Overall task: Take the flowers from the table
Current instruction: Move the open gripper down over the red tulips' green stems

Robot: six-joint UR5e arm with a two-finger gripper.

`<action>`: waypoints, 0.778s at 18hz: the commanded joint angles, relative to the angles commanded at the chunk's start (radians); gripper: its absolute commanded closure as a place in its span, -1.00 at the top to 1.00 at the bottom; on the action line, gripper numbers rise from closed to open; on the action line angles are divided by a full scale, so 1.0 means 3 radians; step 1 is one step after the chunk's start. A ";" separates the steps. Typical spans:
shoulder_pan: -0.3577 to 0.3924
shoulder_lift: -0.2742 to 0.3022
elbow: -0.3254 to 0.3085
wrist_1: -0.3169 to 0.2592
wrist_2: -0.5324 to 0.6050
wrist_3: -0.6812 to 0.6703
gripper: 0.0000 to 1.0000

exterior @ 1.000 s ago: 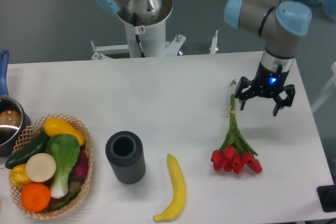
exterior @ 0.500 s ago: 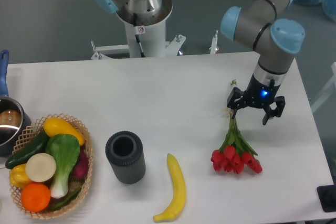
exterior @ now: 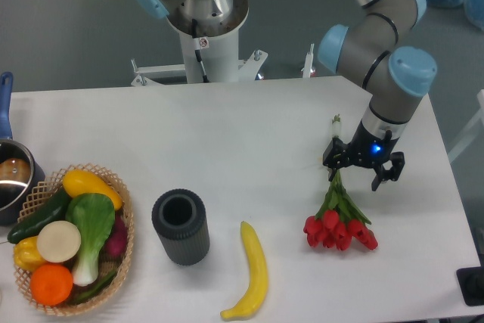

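End effector (exterior: pixel 361 168), fingers apart, hangs over the flowers' (exterior: pixel 338 213) stems, which run lengthwise away from the blooms.

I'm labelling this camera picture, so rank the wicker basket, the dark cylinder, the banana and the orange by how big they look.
1. wicker basket
2. banana and dark cylinder: the banana is longer, the cylinder bulkier, so unranked
3. orange

My gripper (exterior: pixel 354 170) hangs spread open right over the stems of the flowers (exterior: pixel 339 217), which lie on the table (exterior: pixel 249 134) with red heads toward the near edge. A banana (exterior: pixel 252 273) and dark cylinder (exterior: pixel 180 226) lie further left.
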 joint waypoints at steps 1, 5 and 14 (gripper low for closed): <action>0.0000 -0.0010 -0.0005 0.0000 0.0000 0.0005 1.00; -0.0036 -0.0041 -0.0031 0.0010 0.0000 0.0026 1.00; -0.0082 -0.0163 0.0015 0.0020 0.0015 0.0036 1.00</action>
